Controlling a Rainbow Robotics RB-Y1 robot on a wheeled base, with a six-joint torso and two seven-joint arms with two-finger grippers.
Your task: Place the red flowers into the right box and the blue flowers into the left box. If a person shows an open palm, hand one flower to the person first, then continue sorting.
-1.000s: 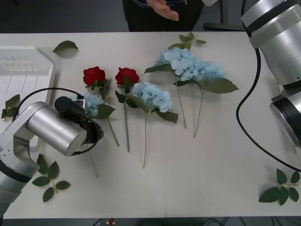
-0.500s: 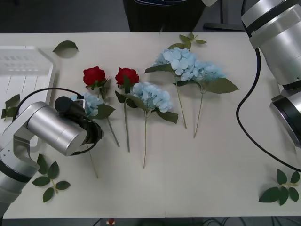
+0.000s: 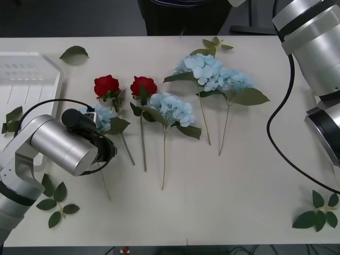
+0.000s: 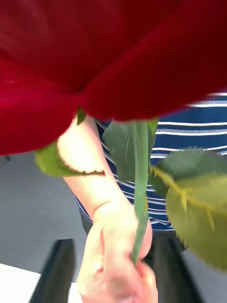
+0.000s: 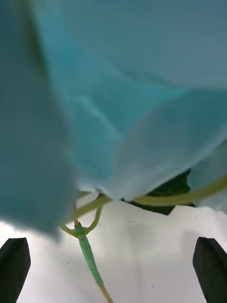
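Observation:
Two red flowers [image 3: 106, 85] [image 3: 143, 85] lie on the table beside several blue flowers [image 3: 171, 108] [image 3: 204, 69]. My left arm [image 3: 64, 146] hovers over the leftmost blue flower [image 3: 103, 116]. In the left wrist view my left gripper [image 5: 113, 272] is open, its black fingers [image 5: 14, 267] either side of that flower's stem [image 5: 90, 258], below the petals [image 5: 118, 94]. In the right wrist view a red flower [image 4: 109, 57] fills the top. A person's hand [image 4: 116, 258] grips its stem [image 4: 140, 189] between the parted fingers of my right gripper [image 4: 113, 277]. The left box [image 3: 26, 79] sits far left. The right box is out of view.
Loose leaf sprigs lie at the table's back left [image 3: 74, 52], front left [image 3: 56, 204], front right [image 3: 319, 212] and back centre [image 3: 215, 43]. My right arm [image 3: 313, 48] rises at the right with a black cable [image 3: 273, 133] looping over the table.
The person's hand that showed at the top edge of the front view has gone from it. My left arm and the flowers on the table have not moved.

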